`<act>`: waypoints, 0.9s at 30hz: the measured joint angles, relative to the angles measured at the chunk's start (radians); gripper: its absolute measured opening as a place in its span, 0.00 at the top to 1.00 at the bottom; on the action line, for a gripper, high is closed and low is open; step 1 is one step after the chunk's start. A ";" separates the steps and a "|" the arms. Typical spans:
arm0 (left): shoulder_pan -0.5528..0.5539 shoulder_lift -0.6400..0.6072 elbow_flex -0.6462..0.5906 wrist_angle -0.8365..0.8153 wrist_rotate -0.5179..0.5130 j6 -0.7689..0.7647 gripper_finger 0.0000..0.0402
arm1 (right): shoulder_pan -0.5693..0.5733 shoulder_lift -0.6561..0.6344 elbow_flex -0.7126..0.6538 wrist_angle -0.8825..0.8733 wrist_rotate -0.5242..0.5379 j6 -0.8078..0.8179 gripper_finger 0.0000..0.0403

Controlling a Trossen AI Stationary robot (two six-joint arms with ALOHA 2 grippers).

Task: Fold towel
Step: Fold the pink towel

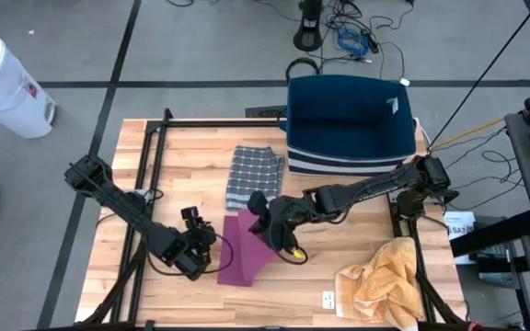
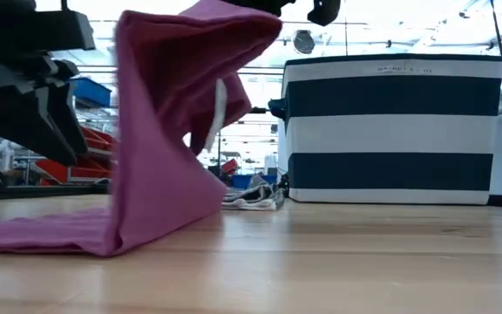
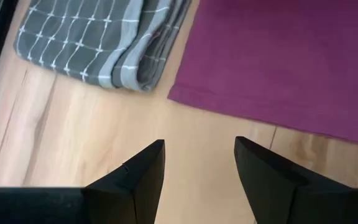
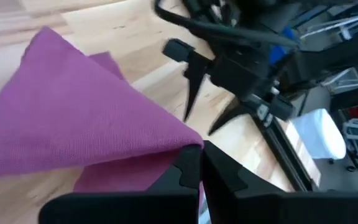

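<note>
A: Which step is this?

B: Mid-fold, I'd say. The right gripper has its fingers pinched tight on a corner of the purple towel and holds that corner up off the wood, over the rest of the cloth. From table height the towel rises in a peak while its lower part lies flat on the wooden table.

A: And the left gripper?

B: Low, just beside the towel's left edge, fingers part open with nothing between them. It holds no cloth.

A: So what does the next move need?

B: Probably carrying the lifted corner across to lay it on the flat part, edges lined up, then letting go. The left could pin the flat part so it doesn't drag.

A: Any room to work?

B: Some. The folded grey checked towel lies just behind the purple one, near its far edge, so that side is tight. The navy striped bin stands farther back. A crumpled yellow cloth sits well apart at the front right. Bare wood lies to the towel's right.
</note>
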 joint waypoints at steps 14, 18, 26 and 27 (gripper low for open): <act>-0.132 0.000 0.000 -0.003 -0.077 -0.190 0.50 | -0.026 0.135 -0.001 0.152 -0.036 -0.041 1.00; -0.151 0.000 0.000 -0.005 -0.084 -0.211 0.50 | -0.028 0.157 0.000 0.190 -0.041 -0.043 1.00; -0.155 0.000 0.000 -0.008 -0.099 -0.214 0.50 | -0.030 0.202 0.000 0.230 -0.065 -0.018 1.00; -0.155 0.000 0.000 -0.007 -0.101 -0.214 0.50 | -0.030 0.205 0.000 0.235 -0.076 -0.016 0.99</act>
